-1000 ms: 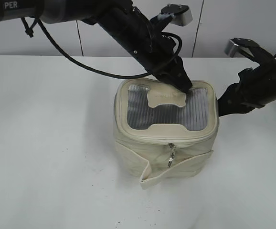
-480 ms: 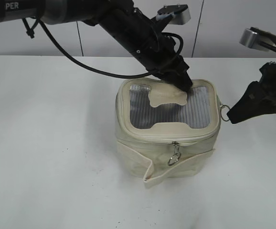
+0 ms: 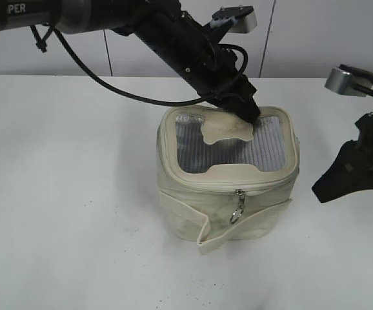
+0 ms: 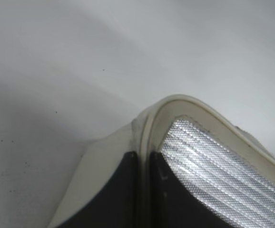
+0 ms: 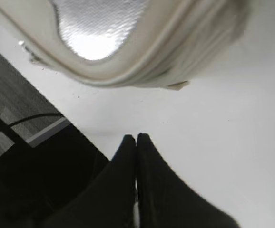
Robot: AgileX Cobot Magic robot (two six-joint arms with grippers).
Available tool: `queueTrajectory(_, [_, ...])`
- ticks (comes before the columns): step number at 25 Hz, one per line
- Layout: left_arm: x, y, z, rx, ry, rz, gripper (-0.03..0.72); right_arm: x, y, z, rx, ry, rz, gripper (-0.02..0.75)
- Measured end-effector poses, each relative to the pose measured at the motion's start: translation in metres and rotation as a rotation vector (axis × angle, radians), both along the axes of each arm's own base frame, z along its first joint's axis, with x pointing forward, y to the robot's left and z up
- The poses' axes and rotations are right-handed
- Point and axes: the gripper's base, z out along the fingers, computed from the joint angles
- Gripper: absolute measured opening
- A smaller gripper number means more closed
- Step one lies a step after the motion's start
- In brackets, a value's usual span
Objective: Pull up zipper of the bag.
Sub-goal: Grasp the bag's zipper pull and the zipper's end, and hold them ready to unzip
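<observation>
The cream bag [image 3: 193,213] stands mid-table, with its grey ribbed lid [image 3: 264,155] and bone patch [image 3: 225,131] facing up. The zipper [image 3: 206,185] runs round the lid rim. One silver slider [image 3: 240,194] sits at the front with its ring pull hanging down; a second slider shows at the lid rim on the bag's right side. My left gripper [image 3: 248,115] is shut on the lid's back rim; the left wrist view shows the left gripper [image 4: 143,154] with the cream rim [image 4: 149,121] pinched between its fingers. My right gripper [image 3: 321,194] is shut and empty, off the bag's right side. In the right wrist view the right gripper [image 5: 136,137] is over bare table, below the bag [image 5: 142,61].
The cream strap [image 3: 238,230] loops out from the bag's front lower body. The white table [image 3: 64,194] extends left and in front of the bag. A grey wall runs behind the table. The left arm and its cable reach in from the upper left.
My right gripper has let go of the ring pull at the bag's right side and drawn away right and down. The bag shifted slightly. The left gripper stays on the lid rim.
</observation>
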Motion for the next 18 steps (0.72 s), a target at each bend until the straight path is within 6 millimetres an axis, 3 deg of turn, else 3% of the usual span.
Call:
queueTrajectory(9, [0.001, 0.000, 0.000, -0.002, -0.004, 0.018, 0.038, -0.035, 0.060, 0.005, -0.037, -0.025, 0.175, -0.015])
queueTrajectory(13, [0.001, 0.000, 0.000, -0.001, -0.002, 0.017, 0.038, -0.026, 0.046, 0.007, -0.140, -0.101, 0.047, -0.015])
queueTrajectory(18, [0.001, 0.000, 0.000, 0.000, 0.000, 0.015, 0.038, -0.013, 0.005, 0.025, -0.145, -0.184, -0.184, -0.014])
